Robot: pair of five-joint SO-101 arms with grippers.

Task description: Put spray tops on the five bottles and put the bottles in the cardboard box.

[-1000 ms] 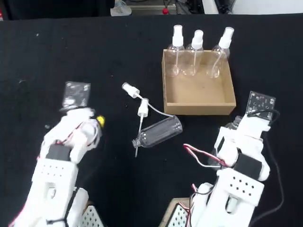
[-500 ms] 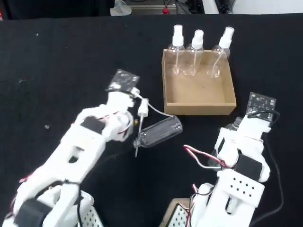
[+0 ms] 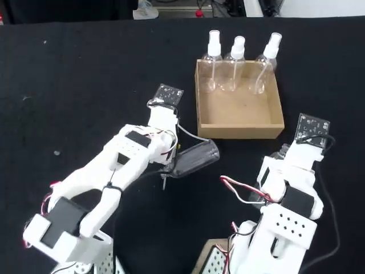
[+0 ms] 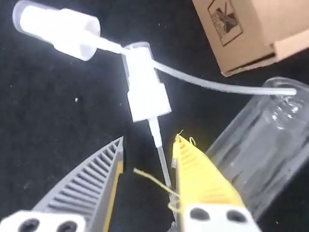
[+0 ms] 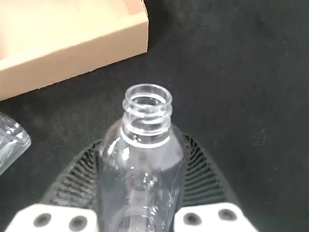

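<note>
A clear capless bottle (image 5: 147, 111) sits clamped in the right gripper (image 5: 145, 145), while the left gripper (image 4: 149, 141), angled toward one o'clock, straddles with narrowly parted jaws the tube of a white spray top (image 4: 145, 92).

Worktop (image 3: 68, 68): plain black with a few pale specks.
Cardboard box (image 3: 239, 131): tan; a black printed mark on one outer wall in the left wrist view.
Boxed bottles (image 3: 212, 74): clear, with white tops.
Lying bottle (image 3: 195, 157): clear.
Loose spray tops (image 4: 145, 94): white, with translucent tubes.
Left gripper (image 4: 147, 141): one of the fingers (image 4: 96, 181) is grey, ribbed and edged in yellow; the other is solid yellow. Bases are white.
Right gripper (image 5: 145, 141): black ribbed fingers (image 5: 72, 179) on white bases.
Gripped bottle (image 5: 147, 104): clear.
Left arm (image 3: 114, 165) and right arm (image 3: 291, 191): white shells, black motor blocks, red wires.
</note>
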